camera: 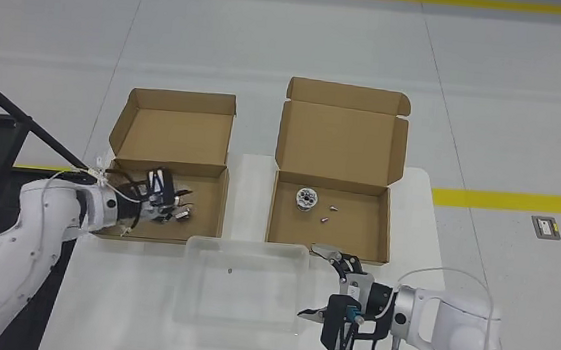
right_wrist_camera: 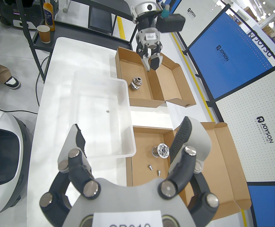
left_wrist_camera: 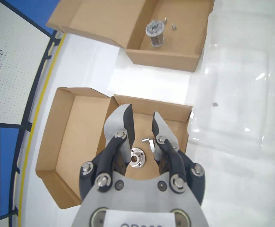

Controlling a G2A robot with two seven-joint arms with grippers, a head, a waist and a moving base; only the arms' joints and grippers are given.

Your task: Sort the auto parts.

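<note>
The sorting is judged nearly done: one small dark piece [right_wrist_camera: 107, 111] lies in the clear tray [right_wrist_camera: 92, 90] on the bench [right_wrist_camera: 64, 55]. The left hand [left_wrist_camera: 141, 116] is held over the left box [left_wrist_camera: 64, 129], part open with nothing in it; a flange [left_wrist_camera: 136, 158] and a small bent piece [left_wrist_camera: 149, 143] lie on the box floor beneath. The right hand [right_wrist_camera: 131, 124] is spread wide and empty, by the tray's corner beside the right box [right_wrist_camera: 140, 146], where a round part [right_wrist_camera: 160, 151] and two screws [right_wrist_camera: 150, 166] lie. Next, the dark piece would need to be pinched finely from the tray floor and carried to its matching box
</note>
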